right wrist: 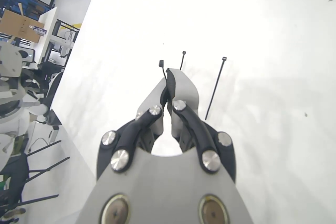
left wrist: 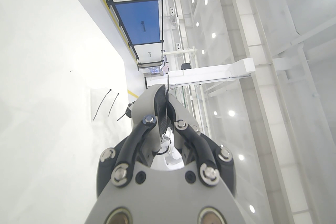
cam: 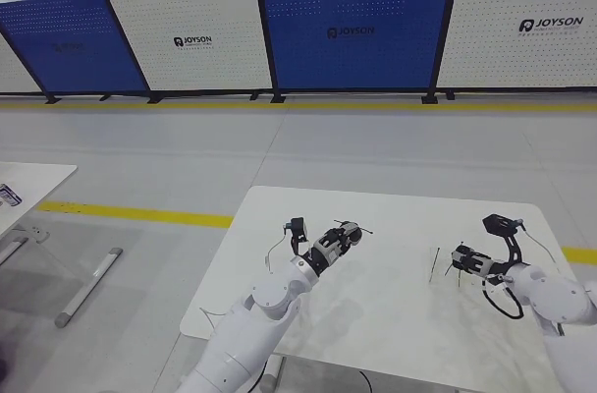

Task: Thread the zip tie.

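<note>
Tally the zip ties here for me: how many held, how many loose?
Held black zip ties: 2, left tie in left gripper, right tie in right gripper
Loose black zip ties on table: 2, first loose tie, second loose tie
Total: 4 zip ties

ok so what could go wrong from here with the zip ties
The thin black zip tie pinched in the left gripper could twist or slip as it is threaded. The right gripper holds a second black tie beside loose black ties on the white table and might snag them.
</note>
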Controlling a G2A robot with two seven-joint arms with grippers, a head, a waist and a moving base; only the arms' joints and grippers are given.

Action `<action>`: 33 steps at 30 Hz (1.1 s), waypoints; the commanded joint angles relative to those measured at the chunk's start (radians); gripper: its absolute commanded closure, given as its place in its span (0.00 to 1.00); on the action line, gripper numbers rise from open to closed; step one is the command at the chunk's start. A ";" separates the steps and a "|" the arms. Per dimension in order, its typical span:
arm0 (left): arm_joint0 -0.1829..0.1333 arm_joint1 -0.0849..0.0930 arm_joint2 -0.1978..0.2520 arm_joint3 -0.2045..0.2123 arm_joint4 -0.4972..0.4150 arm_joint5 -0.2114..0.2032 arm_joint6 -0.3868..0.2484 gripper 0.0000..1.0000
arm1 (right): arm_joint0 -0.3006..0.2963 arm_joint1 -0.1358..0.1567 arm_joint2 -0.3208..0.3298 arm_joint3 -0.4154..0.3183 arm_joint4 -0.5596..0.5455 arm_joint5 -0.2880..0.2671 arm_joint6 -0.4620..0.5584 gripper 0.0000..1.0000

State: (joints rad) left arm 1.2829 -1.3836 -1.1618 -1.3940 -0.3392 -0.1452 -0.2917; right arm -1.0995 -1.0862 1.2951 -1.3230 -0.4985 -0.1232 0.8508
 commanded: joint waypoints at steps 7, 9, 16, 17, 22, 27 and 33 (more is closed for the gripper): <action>0.000 0.000 0.000 0.000 0.000 0.000 0.000 1.00 | -0.102 0.004 0.033 -0.088 0.046 -0.110 -0.161 1.00; 0.000 0.000 0.000 0.000 0.000 0.000 0.000 1.00 | -0.154 0.008 0.059 -0.137 0.049 -0.139 -0.222 1.00; 0.000 0.000 0.000 0.000 0.000 0.000 0.000 1.00 | -0.271 0.008 0.101 -0.243 0.108 -0.175 -0.372 1.00; 0.000 0.000 0.000 0.000 0.000 0.000 0.000 1.00 | -0.271 0.008 0.101 -0.243 0.108 -0.175 -0.372 1.00; 0.000 0.000 0.000 0.000 0.000 0.000 0.000 1.00 | -0.271 0.008 0.101 -0.243 0.108 -0.175 -0.372 1.00; 0.000 0.000 0.000 0.000 0.000 0.000 0.000 1.00 | -0.271 0.008 0.101 -0.243 0.108 -0.175 -0.372 1.00; 0.000 0.000 0.000 0.000 0.000 0.000 0.000 1.00 | -0.282 -0.007 0.071 -0.261 0.094 -0.134 -0.547 1.00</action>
State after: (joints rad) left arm 1.2829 -1.3836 -1.1618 -1.3940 -0.3392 -0.1452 -0.2917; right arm -1.3785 -1.0903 1.3714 -1.5806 -0.4027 -0.2646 0.3583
